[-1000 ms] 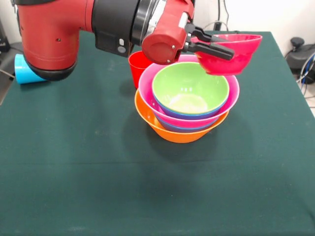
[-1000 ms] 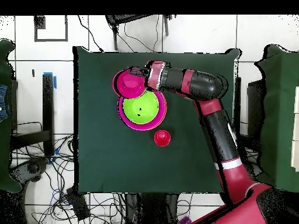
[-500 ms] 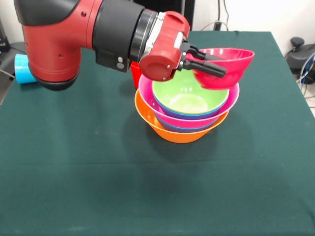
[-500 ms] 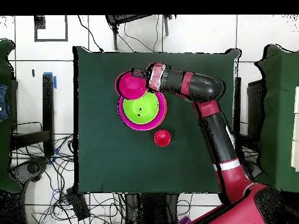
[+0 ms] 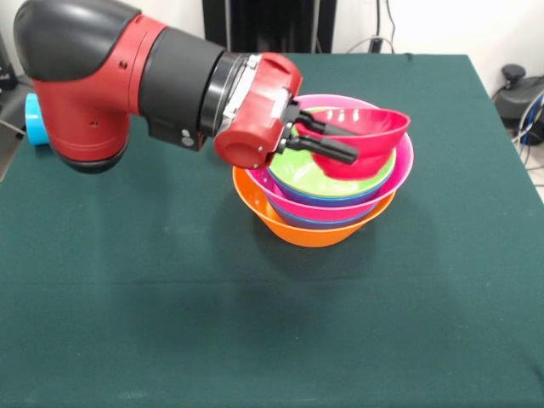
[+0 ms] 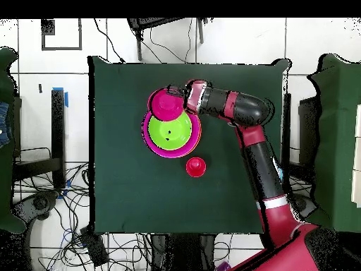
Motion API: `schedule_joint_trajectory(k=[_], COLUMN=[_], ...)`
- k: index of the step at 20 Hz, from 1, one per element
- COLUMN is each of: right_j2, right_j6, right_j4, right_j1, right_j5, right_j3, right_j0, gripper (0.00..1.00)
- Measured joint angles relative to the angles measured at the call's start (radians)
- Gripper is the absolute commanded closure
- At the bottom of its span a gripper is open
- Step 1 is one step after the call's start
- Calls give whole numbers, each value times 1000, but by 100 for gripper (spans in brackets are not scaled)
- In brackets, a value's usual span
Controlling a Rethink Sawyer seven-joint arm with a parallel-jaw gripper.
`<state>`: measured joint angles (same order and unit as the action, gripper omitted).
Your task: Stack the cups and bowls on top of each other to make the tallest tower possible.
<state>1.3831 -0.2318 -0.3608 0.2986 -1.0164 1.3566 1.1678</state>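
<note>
arm (image 5: 127, 81): reaches in horizontally | wrist: level | gripper (image 5: 327, 140): fingers apparently clamped on something

- I see a matt green cloth on the table (image 5: 127, 323).
- My tower (image 5: 319, 217) looks like glossy, smooth plastic, lime green bowl (image 5: 297, 170) included.
- The small red bowl (image 5: 361, 140) shines likewise.
- The arm (image 5: 102, 76) has glossy red shells and matt black sections.

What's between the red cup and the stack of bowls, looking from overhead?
Nothing: in the overhead view only bare green table separates the red cup from the tower.
</note>
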Motion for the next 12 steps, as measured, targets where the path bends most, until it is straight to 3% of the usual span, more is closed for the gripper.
schedule_joint_trajectory(k=[7, 8, 12], right_j2=[-43, -61, -75], right_j6=[69, 85, 85], right_j4=[0, 0, 0], right_j1=[2, -4, -11], right_j5=[-58, -80, -87], right_j3=[-38, -47, -49], right_j0=[-2, -4, -7], gripper=[100, 0, 0])
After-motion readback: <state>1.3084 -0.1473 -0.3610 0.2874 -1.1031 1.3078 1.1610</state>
